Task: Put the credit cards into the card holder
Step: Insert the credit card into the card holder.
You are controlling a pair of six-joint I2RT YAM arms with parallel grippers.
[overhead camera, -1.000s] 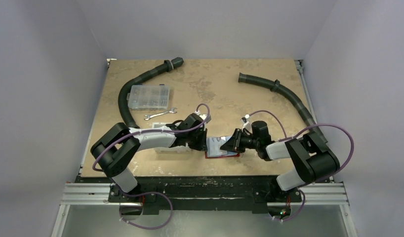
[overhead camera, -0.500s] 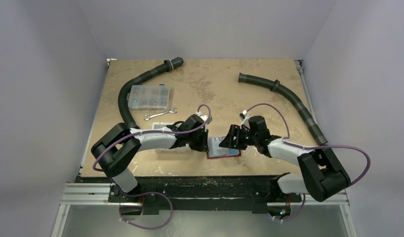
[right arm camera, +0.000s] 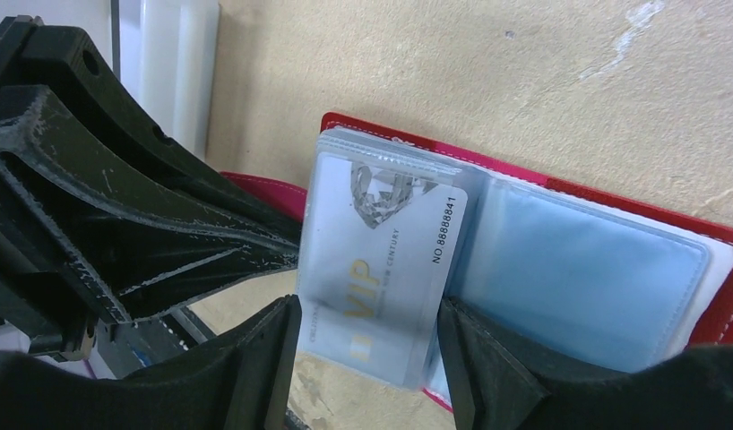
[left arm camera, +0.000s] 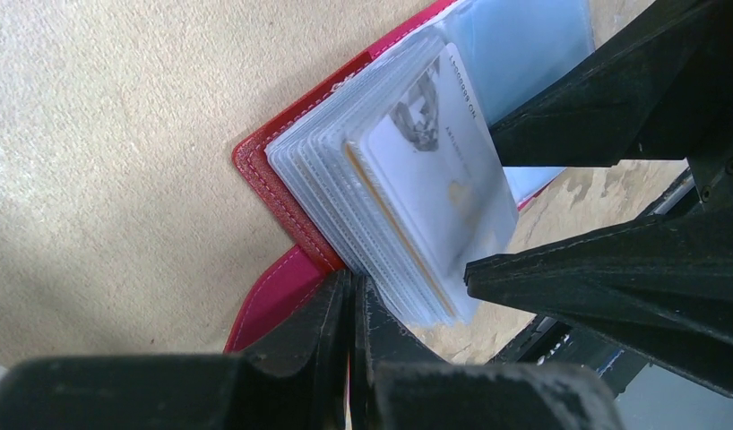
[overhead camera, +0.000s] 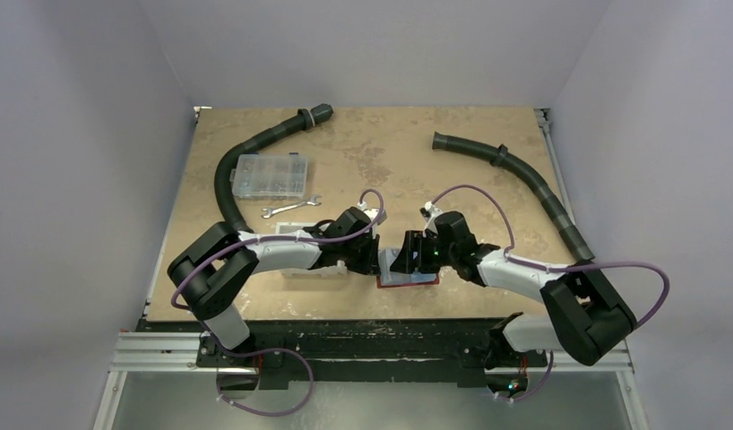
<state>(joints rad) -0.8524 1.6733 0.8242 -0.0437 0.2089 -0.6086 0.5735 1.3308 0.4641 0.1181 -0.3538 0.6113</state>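
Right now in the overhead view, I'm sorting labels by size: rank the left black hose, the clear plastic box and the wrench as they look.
1. left black hose, longest by far
2. clear plastic box
3. wrench, shorter and far thinner than the box

Surface [overhead camera: 390, 152]: tan mottled board, scuffed along the near edge.

- Far left: a clear plastic compartment box [overhead camera: 271, 176], with a small silver open-ended wrench [overhead camera: 289, 209] just near of it.
- Left side: a black corrugated hose [overhead camera: 240, 154] curves from the far edge towards the near edge.
- Far right: a second black corrugated hose [overhead camera: 517, 170] runs along the right edge.
- Near left: a white rectangular bin [right arm camera: 170, 63].
- Near centre: a red leather-like folding card holder [overhead camera: 408, 280] lies open just right of the bin.
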